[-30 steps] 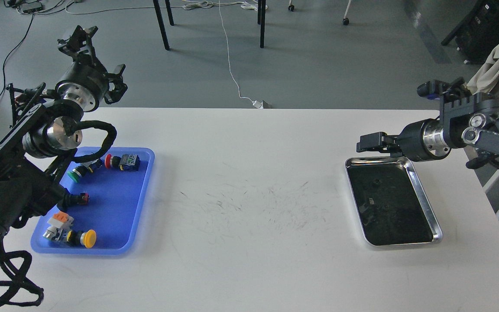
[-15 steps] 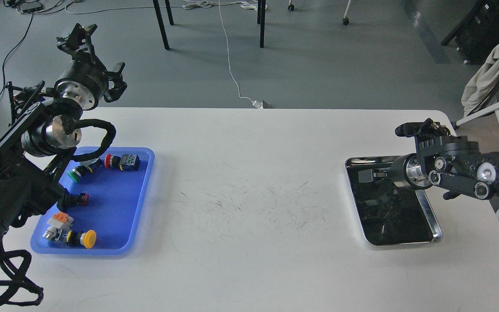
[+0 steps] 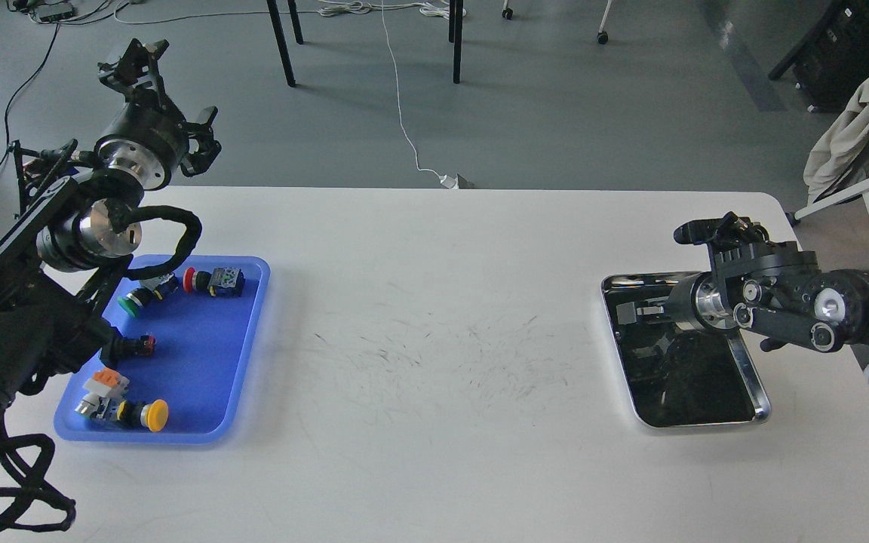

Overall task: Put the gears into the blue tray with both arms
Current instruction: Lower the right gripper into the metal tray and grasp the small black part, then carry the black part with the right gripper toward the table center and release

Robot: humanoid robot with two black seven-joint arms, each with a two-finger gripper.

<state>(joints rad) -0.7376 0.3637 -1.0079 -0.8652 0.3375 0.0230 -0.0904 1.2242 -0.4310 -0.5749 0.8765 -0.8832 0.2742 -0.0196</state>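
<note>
The blue tray (image 3: 208, 362) lies at the table's left and holds several coloured push-button switches. My left gripper (image 3: 134, 62) is raised beyond the tray's far end, over the floor behind the table. Its prongs look spread with nothing between them. My right gripper (image 3: 637, 312) reaches in from the right, low over the far left part of the silver tray (image 3: 759, 392). Its dark fingers merge with the tray's dark inside, so I cannot tell their state. The gears do not stand out against that dark surface.
The white table (image 3: 434, 339) has a scuffed middle between the two trays. A chair with cloth over it (image 3: 864, 113) stands off the right edge. Table legs and cables are on the floor behind.
My right arm has swung down and toward me from above the silver tray's far rim, and its gripper now sits low inside the tray. The left arm has barely moved.
</note>
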